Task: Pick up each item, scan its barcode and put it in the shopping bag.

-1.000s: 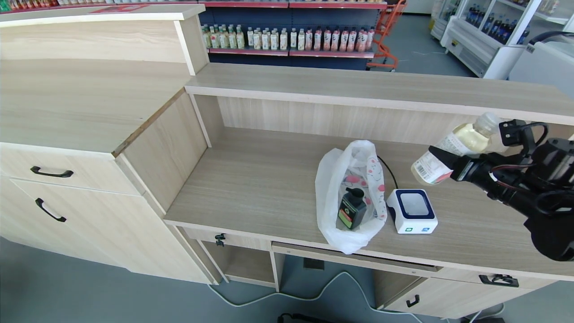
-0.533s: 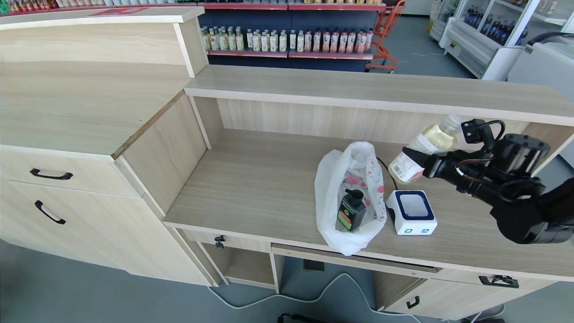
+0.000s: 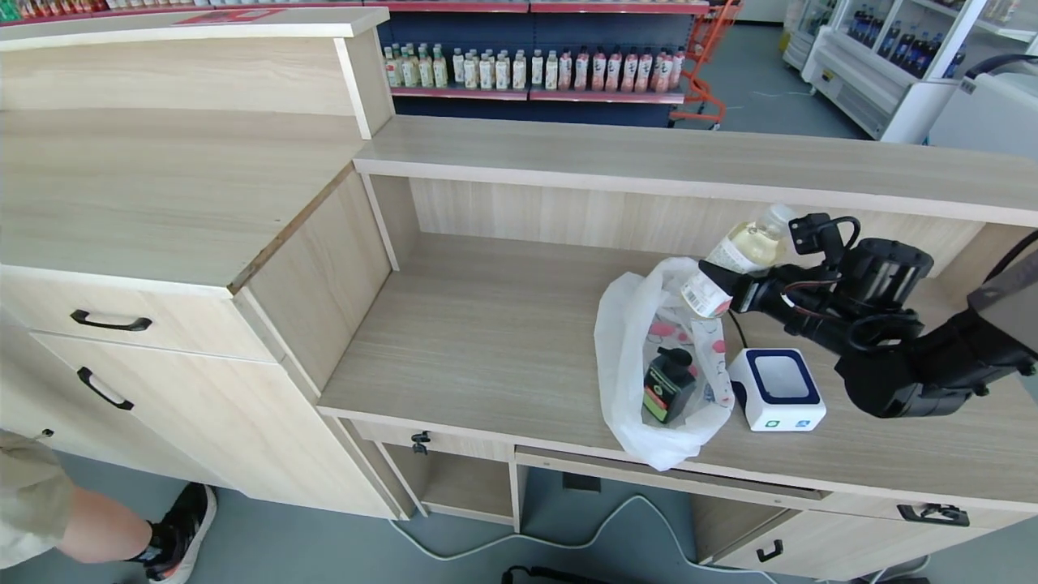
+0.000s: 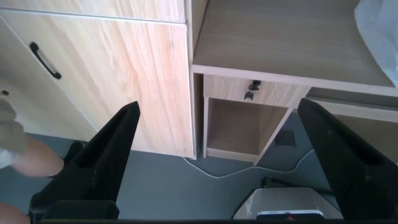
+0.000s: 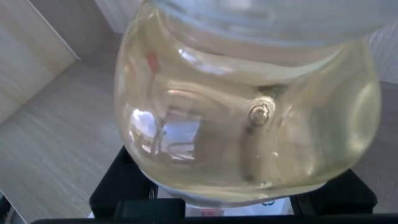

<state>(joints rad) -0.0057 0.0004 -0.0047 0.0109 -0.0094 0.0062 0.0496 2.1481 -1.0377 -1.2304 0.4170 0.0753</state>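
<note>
My right gripper (image 3: 724,285) is shut on a clear bottle (image 3: 742,250) of pale yellow liquid with a white label. It holds the bottle tilted in the air, base toward the mouth of the white shopping bag (image 3: 628,365), just above the bag's right rim. The same bottle (image 5: 249,106) looms close in the right wrist view, above the gripper (image 5: 230,202). A dark pump bottle (image 3: 669,391) lies inside the bag. The white and blue barcode scanner (image 3: 776,388) sits on the counter just right of the bag. My left gripper (image 4: 217,165) hangs open over the floor beside the counter.
The counter (image 3: 503,341) has a raised back ledge (image 3: 649,158) and a tall side block (image 3: 162,186) on the left. A black cable (image 3: 736,328) runs behind the scanner. Drawers (image 3: 105,324) and a cable on the floor (image 3: 519,539) lie below.
My right arm has carried the bottle leftward, from beyond the scanner to the bag's right rim. The head camera has shifted a little, so the whole scene sits further right.
</note>
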